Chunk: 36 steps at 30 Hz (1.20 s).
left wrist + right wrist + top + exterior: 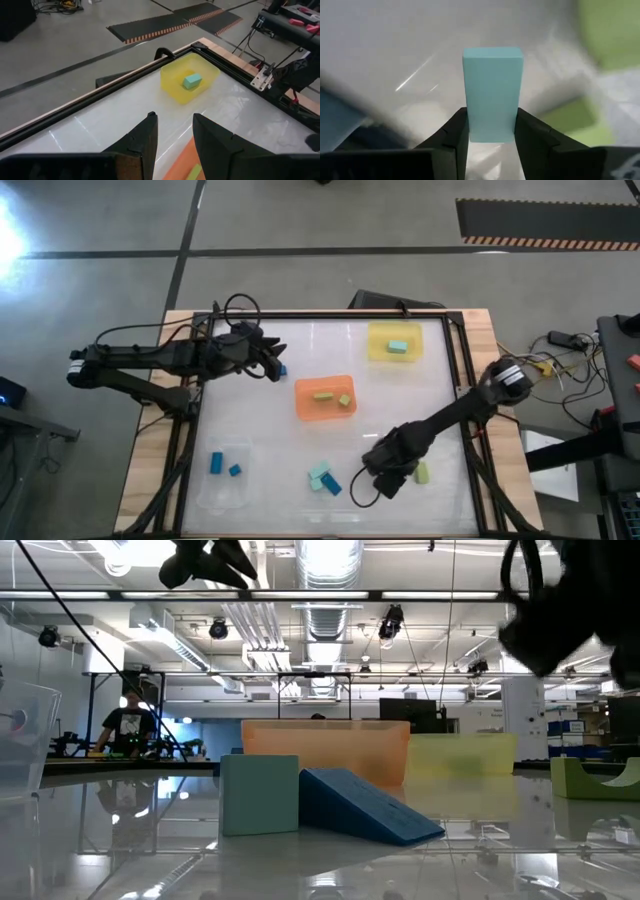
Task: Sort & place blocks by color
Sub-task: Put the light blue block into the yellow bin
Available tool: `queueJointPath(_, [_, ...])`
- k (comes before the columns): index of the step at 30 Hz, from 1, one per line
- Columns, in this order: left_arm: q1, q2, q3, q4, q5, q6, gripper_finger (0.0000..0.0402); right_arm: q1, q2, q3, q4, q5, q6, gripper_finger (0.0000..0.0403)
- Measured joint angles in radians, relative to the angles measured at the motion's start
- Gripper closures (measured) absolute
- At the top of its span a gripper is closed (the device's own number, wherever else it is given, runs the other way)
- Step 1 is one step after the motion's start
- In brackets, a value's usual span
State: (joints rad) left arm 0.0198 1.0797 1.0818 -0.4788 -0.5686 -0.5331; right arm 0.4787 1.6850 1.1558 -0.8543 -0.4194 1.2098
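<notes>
Between the right gripper (490, 131)'s two dark fingers stands a light teal cuboid block (492, 92), its long axis running straight out ahead of the fingers, which press its lower end from both sides. From above, that gripper (392, 470) sits well toward the near edge from the orange plastic tray (325, 398), so the right arm clearly has this block; whether it has left the white tabletop (260, 420) I cannot tell. It belongs, I would judge, in the yellow plastic tray (396, 343) beyond the orange one, where one teal block (398, 347) already lies, and the orange tray lies close to the straight line there.

Just beside the gripper rests a yellow-green block (422, 473); on its other side, a second teal block (319, 476) touches a tilted dark blue block (331, 487). The left gripper (268, 365) hangs beside the orange tray's far corner, near another blue block (281, 368), fingers parted on nothing in its own view. Two blue blocks (224, 465) lie in a clear tray (225, 492).
</notes>
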Motion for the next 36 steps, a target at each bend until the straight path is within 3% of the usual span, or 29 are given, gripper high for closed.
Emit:
queueJointPath(7, [0.0, -0.001, 0.0, 0.0, 0.0, 0.0, 0.0295, -0.04, -0.184, 0.084, -0.009, -0.043, 0.074, 0.0289])
queueJointPath(12, [0.0, -0.001, 0.0, 0.001, 0.0, 0.0, 0.0295, -0.154, -0.289, 0.172, -0.109, 0.135, 0.116, 0.0289])
queueJointPath(16, [0.0, -0.001, 0.0, 0.006, 0.0, 0.0, 0.0295, -0.31, -0.318, 0.264, -0.28, 0.24, 0.008, 0.0289])
queueJointPath(24, [0.001, -0.001, 0.0, 0.009, 0.0, 0.0, 0.0295, -0.703, -0.273, 0.444, -0.494, 0.273, -0.496, 0.0289])
queueJointPath(30, [0.001, -0.001, 0.0, 0.011, -0.004, -0.001, 0.0295, -1.034, -0.203, 0.463, -0.528, 0.273, -1.003, 0.0289])
queueJointPath(36, [0.001, -0.001, 0.0, 0.015, -0.035, -0.001, 0.0295, -1.263, -0.047, 0.461, -0.51, 0.27, -1.557, 0.0289])
